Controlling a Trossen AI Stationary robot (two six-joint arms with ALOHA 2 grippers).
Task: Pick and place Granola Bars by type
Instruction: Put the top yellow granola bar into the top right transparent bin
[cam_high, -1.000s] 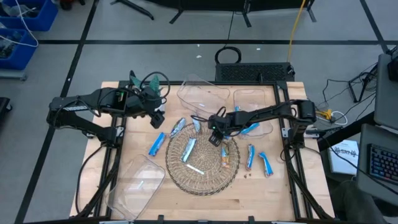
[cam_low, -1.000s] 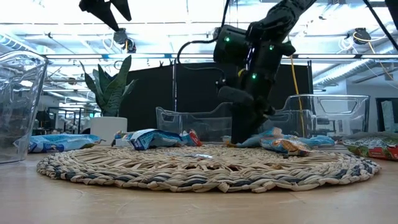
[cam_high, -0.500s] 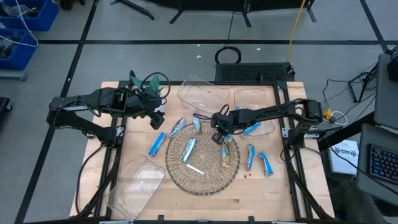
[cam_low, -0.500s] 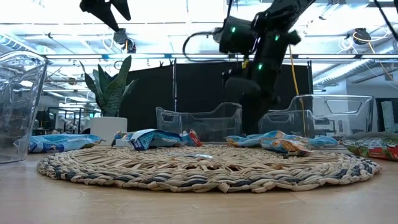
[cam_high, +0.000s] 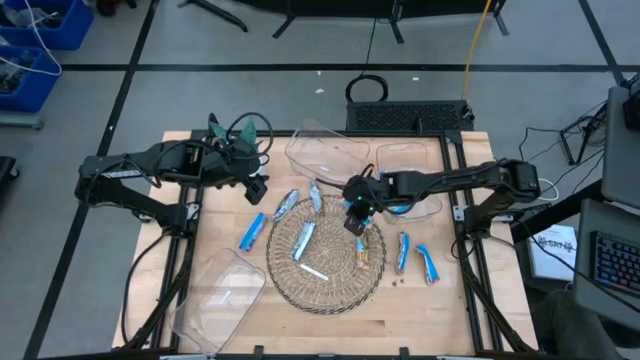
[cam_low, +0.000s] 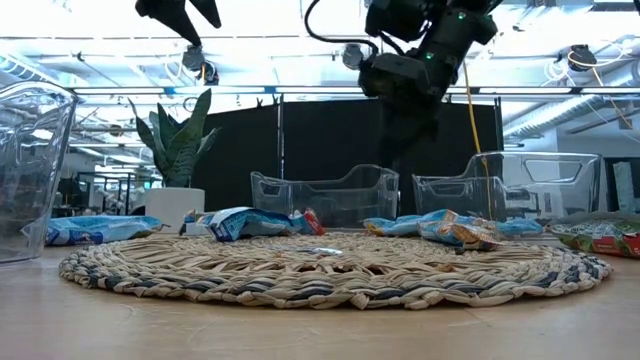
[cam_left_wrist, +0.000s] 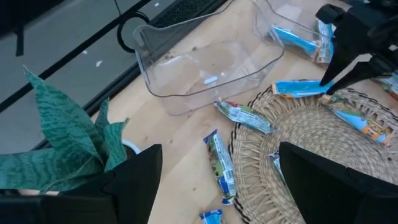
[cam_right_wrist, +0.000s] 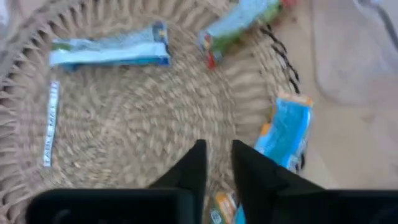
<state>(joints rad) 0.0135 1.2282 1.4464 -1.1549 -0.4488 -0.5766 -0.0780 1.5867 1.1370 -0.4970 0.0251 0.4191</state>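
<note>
Granola Bars lie scattered around and on a round woven mat: blue ones left of it, one on it, a brownish one on its right part, and two more to the right. My right gripper hovers above the mat's far right part, pointing steeply down. Its fingers stand a narrow gap apart with mat and the end of a bar showing between them. A blue bar lies on the mat's edge beside it. My left gripper waits wide open, raised over the far left.
Two clear bins stand at the far side, the right one with a blue bar in it. A third clear bin lies at the near left. A thin white stick lies on the mat. A potted plant stands at the far left.
My right gripper has risen well clear of the mat and drifted a little toward the table's right edge. The bars on the mat lie where they were.
</note>
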